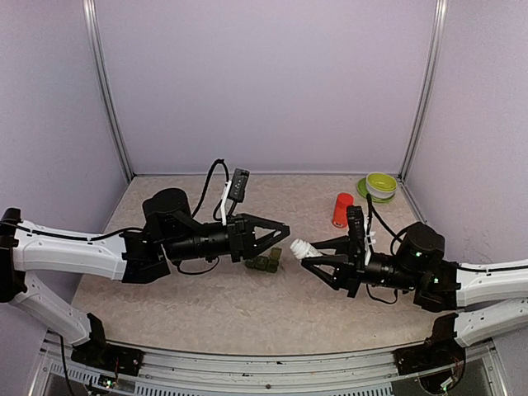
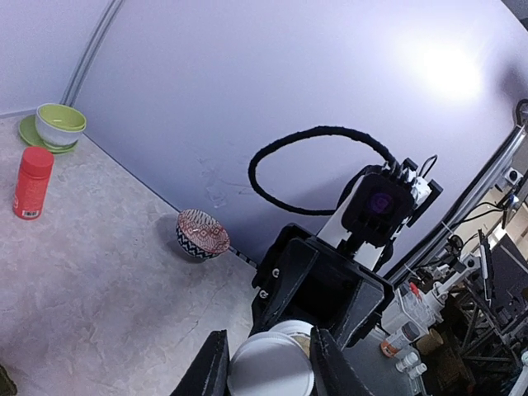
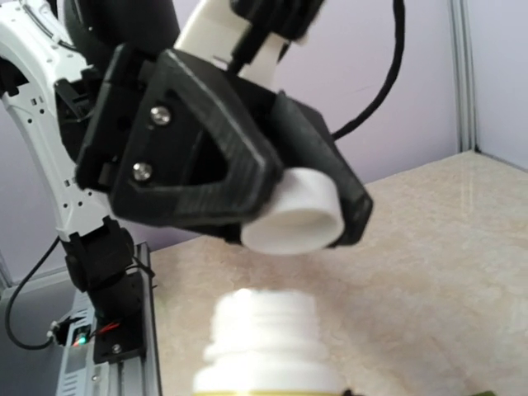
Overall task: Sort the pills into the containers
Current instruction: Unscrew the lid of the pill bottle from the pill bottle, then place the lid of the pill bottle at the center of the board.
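The containers [image 1: 265, 262], a short strip of dark-green lidded boxes, lie on the table between the two arms. My left gripper [image 1: 282, 235] hovers high above the table and is shut on a white cap [image 2: 268, 369], which also shows in the right wrist view [image 3: 297, 219]. My right gripper [image 1: 307, 256] is shut on a white bottle [image 1: 302, 247], held tilted with its neck toward the left gripper. The bottle's threaded neck [image 3: 266, 330] is uncapped and sits just below the cap, apart from it. No pills show.
A red-orange bottle [image 1: 342, 209] stands behind the right gripper. A green bowl on a green saucer [image 1: 380, 185] sits in the far right corner. A patterned bowl [image 2: 202, 233] stands by the right wall. Walls enclose three sides.
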